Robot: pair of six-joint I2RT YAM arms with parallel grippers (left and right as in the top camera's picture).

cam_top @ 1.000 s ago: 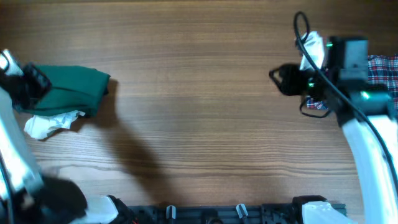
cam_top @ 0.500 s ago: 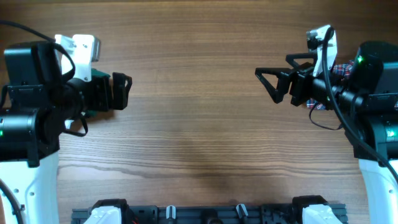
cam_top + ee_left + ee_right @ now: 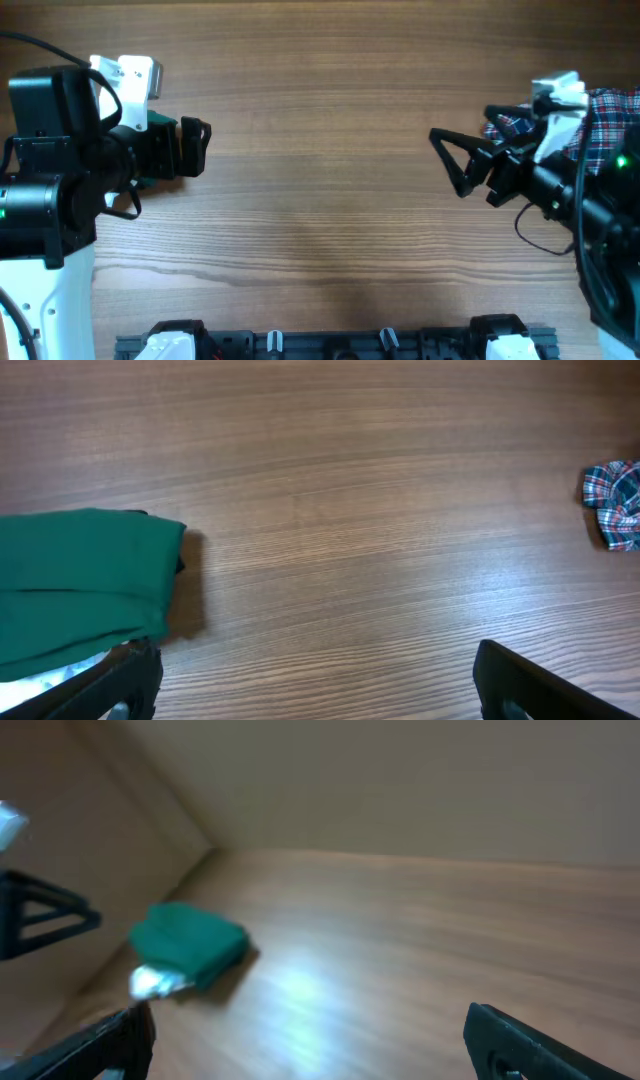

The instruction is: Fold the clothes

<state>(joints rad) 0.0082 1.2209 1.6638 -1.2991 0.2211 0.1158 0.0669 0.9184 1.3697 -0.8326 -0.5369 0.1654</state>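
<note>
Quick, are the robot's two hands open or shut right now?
Left gripper: open, holding nothing.
Right gripper: open, holding nothing.

Opened the left gripper (image 3: 197, 147) from nearly closed at the clothes (image 3: 80, 585) to wide apart; raised it off the fabric and swung that arm over the pile, hiding from overhead almost all the green that lay in plain sight a second before. Opened the right gripper (image 3: 448, 163) wide as well; drew it back from over the plaid shirt (image 3: 612, 120), then shifted it toward the near side and a little rightward, uncovering more of the plaid.
</note>
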